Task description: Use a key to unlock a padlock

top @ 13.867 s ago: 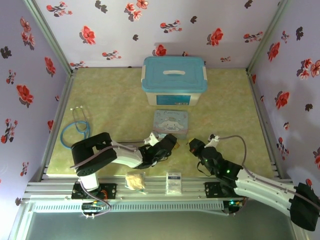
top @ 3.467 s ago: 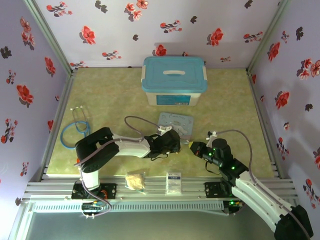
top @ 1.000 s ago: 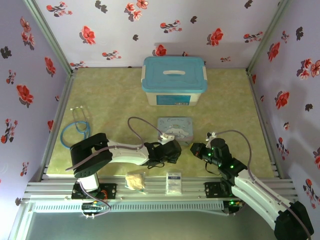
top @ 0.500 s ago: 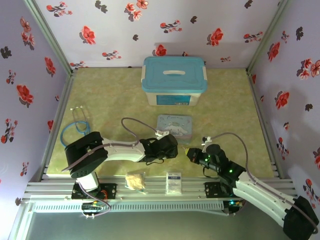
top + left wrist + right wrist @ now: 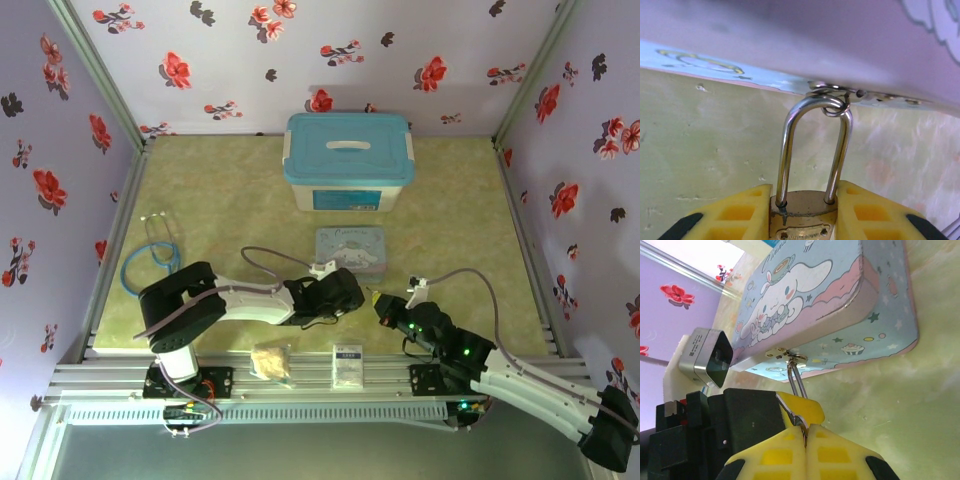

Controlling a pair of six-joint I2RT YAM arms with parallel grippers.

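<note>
Where our left claw (image 5: 805,199) clenches ribbed yellow fingers (image 5: 735,216) on the one smooth brass padlock (image 5: 801,214), its silver shackle arches to twelve o'clock through a ring at the edge of the single cartoon tin (image 5: 840,305). From above, our right claw (image 5: 806,442), pinched closed, sits at three o'clock of the left; bare mottled table (image 5: 220,200) lies open at six.

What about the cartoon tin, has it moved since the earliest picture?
Yes. The cartoon tin has slid slightly right, judged against the blue storage box behind it, which stayed put.
</note>
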